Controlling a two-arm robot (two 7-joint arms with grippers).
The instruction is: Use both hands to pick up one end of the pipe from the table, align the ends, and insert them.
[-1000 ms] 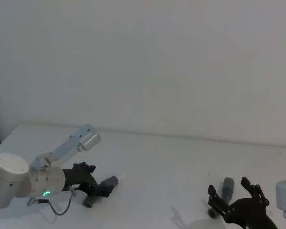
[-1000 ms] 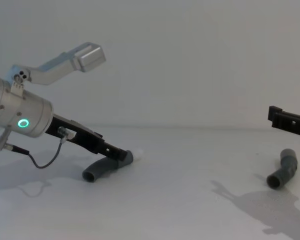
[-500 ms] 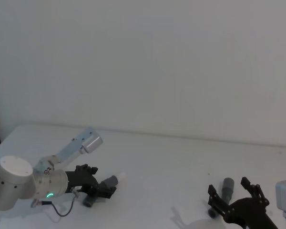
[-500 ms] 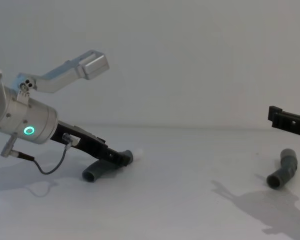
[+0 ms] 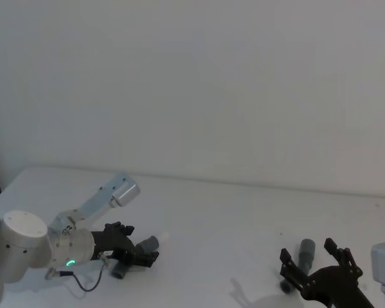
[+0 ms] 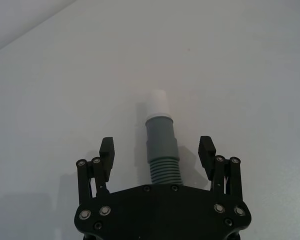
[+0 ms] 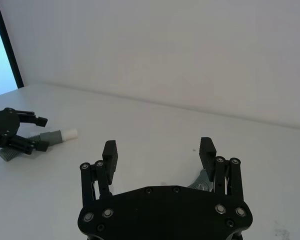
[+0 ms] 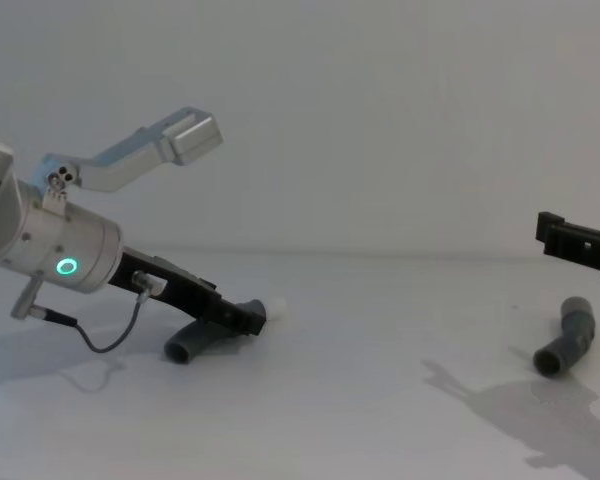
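The white-tipped pipe (image 6: 161, 137) is sat between the spread left gripper (image 6: 157, 146); a squeeze is needed next. The right gripper (image 7: 158, 146) is spread too.

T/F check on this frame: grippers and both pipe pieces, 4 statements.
1. The left gripper is open, with a finger on each side of the white-tipped piece. True.
2. The white-tipped piece is lifted clear of the table. False: it lies on the table, not yet gripped.
3. The right gripper is shut on the other pipe piece. False: it is open and held above that piece, which lies on the table untouched.
4. The two pieces lie well apart, one on the robot's left and one on its right. True.
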